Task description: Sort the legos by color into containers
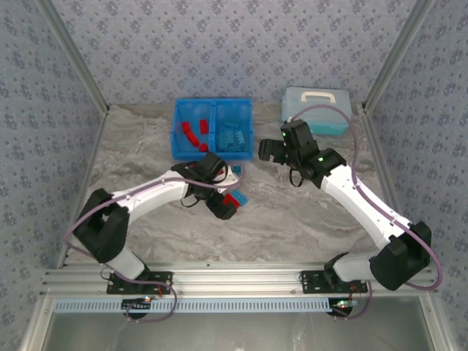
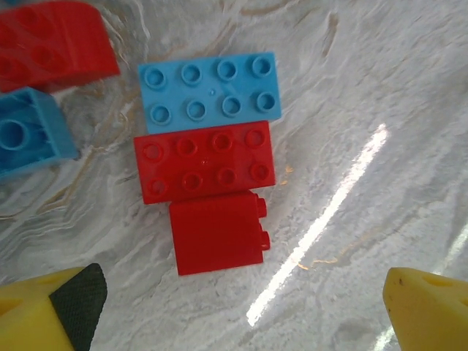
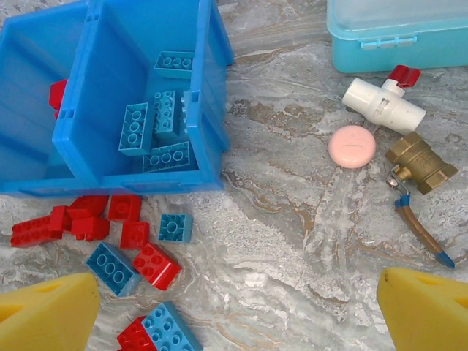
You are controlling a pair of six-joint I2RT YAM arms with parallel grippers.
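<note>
On the counter (image 2: 380, 88) before the spread, empty left hand (image 2: 241, 303), a red lego (image 2: 205, 162) lies long axis finger-to-finger, a smaller red one (image 2: 219, 234) touching its near side.

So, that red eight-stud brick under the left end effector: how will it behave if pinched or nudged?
The red eight-stud brick looks like rigid plastic, so probably won't flex. Lying flat, studs up, it should slide, not roll. It seems to touch the light blue brick and a smaller red brick, so a push likely shifts them too.
</note>
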